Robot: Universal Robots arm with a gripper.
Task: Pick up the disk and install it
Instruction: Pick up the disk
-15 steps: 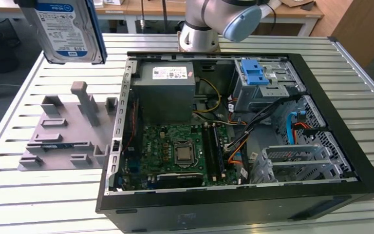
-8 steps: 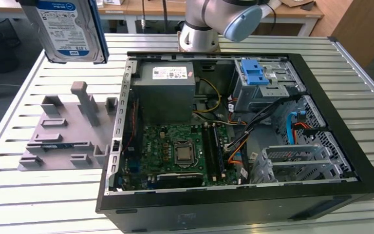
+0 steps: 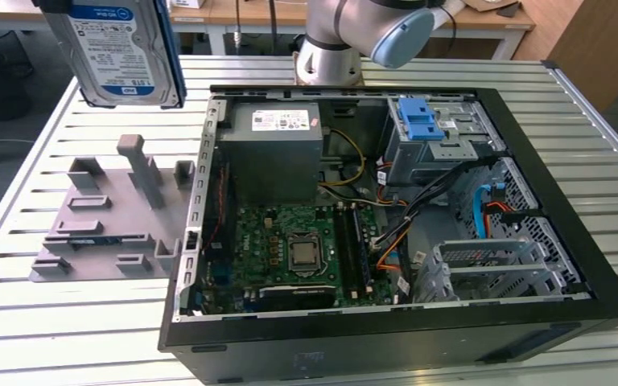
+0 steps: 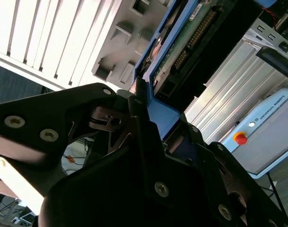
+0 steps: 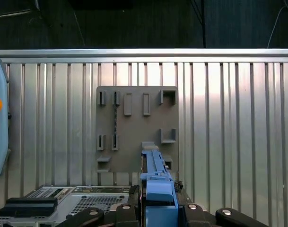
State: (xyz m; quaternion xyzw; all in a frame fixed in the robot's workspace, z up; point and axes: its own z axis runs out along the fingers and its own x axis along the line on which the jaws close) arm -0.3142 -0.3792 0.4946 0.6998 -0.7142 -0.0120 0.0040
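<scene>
While my pincer (image 5: 158, 210) is clamped on the disk (image 5: 155, 177), its black fingers (image 5: 191, 213) press on either side of the blue frame. In both wrist views I see the drive edge-on between them. In the second wrist view, the green circuit side of the disk shows past the frame. From the exterior view, the disk (image 3: 126, 52) hangs upright in the air at the exterior view's left. Its blue-and-white label faces the camera and nothing beneath touches it.

Below it, a grey holder plate (image 3: 110, 217) with raised posts and slots lies flat on the slatted metal table (image 3: 30, 338). Just beside the plate, toward the exterior view's right, an open computer case (image 3: 566, 233) lies on its side with its inside facing up.

Inside the case, a green main board (image 3: 287, 241) lies nearer the camera. A grey power supply (image 3: 271, 153) with a white sticker sits behind it toward the far wall. A metal drive cage (image 3: 438, 153) topped by a blue latch (image 3: 422, 121) fills the far corner on the exterior view's right. Coloured cables (image 3: 395, 201) run between these parts.

Beyond the case, my arm (image 3: 336, 40) rises near the table's far edge. A pale control pendant (image 4: 266, 127) with a red button (image 4: 240, 138) rests by the slats in both wrist views.
</scene>
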